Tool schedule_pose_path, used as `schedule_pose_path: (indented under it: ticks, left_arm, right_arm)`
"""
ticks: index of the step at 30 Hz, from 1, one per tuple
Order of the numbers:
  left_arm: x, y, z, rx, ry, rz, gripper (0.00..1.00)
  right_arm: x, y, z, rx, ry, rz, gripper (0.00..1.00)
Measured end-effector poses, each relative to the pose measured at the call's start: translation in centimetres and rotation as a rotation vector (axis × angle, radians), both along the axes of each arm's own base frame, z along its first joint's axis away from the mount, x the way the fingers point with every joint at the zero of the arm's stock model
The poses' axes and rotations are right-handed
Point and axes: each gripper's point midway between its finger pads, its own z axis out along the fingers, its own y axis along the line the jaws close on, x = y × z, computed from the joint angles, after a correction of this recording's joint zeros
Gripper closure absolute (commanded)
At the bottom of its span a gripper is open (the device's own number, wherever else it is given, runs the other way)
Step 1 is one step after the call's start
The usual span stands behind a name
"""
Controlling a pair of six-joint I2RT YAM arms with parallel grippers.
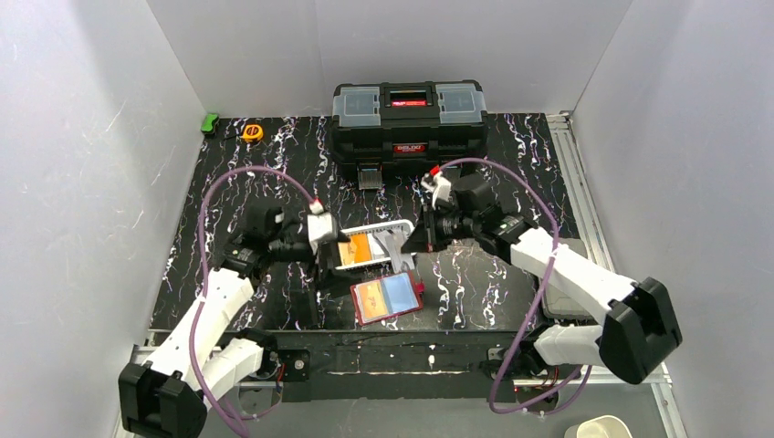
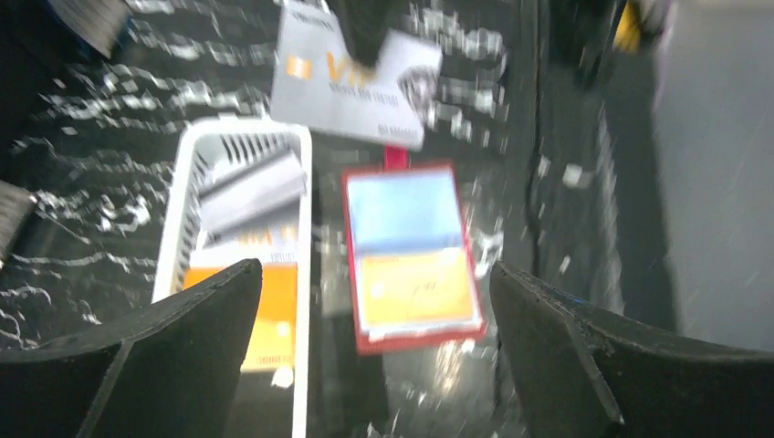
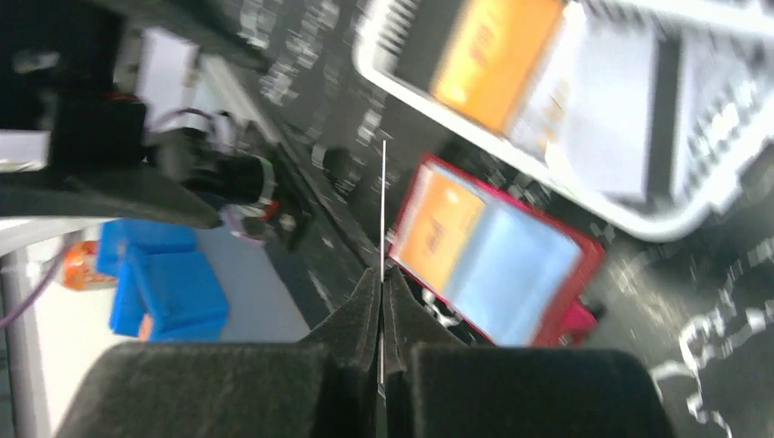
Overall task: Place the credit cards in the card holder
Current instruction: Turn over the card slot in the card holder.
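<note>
From left wrist, right end effector's (image 3: 381, 278) pinched card (image 2: 351, 87) looks grey; left one (image 2: 374, 272) spread.

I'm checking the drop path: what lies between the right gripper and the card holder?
Only the grey card that the right gripper pinches. The left wrist view shows it between that gripper and the card holder, with nothing else there.
</note>
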Motion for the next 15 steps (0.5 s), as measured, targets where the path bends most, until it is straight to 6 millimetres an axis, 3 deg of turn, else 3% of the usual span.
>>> schedule_pose_path:
  ticks: [2, 5, 11, 13, 15]
  left_arm:
    - [-1.1, 0.9, -3.7, 0.086, -0.044, -0.047, 0.13]
    - [-3.0, 1.6, -8.2, 0.206, -0.149, -0.164, 0.13]
    - [-4.6, 1.8, -12.2, 0.313, -0.392, -0.359, 0.16]
    - [-4.8, 1.8, -13.3, 0.338, -0.437, -0.401, 0.23]
    - [-4.7, 1.6, -14.5, 0.366, -0.469, -0.44, 0.39]
  right_arm:
    - [-0.3, -0.8, -4.2, -0.109, 0.086, -0.041, 0.99]
    - [-1.7, -2.0, -8.5, -0.243, 0.155, -0.078, 0.99]
    - [-2.0, -3.3, -11.6, -0.361, 0.139, -0.152, 0.99]
    - [-1.8, -3.7, -12.2, -0.382, 0.134, -0.177, 0.99]
    - [-1.5, -4.4, -13.1, -0.41, 0.127, -0.206, 0.99]
